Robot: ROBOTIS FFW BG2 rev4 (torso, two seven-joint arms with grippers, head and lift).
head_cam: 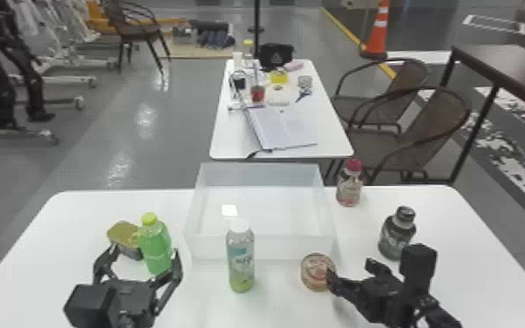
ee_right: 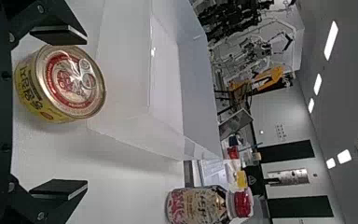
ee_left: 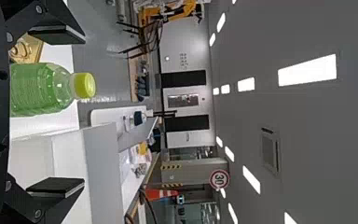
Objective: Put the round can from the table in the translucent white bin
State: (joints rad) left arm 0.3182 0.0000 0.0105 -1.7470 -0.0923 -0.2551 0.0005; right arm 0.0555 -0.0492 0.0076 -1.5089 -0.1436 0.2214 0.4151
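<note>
Head view: the round can [head_cam: 317,271] is seen upright on the white surface [head_cam: 78,227], outside the translucent white bin [head_cam: 266,248] and near its wall. The right hand [head_cam: 349,267] is positioned beside the can; the left hand [head_cam: 146,253] is positioned at a green bottle [head_cam: 158,248].

Left wrist view: the fingers of the left hand [ee_left: 70,112] are spread wide, the bottle being seen nearer one finger.

Right wrist view: the right hand [ee_right: 72,112] is opened wide; the can's ring-pull lid is shown near one finger.
</note>
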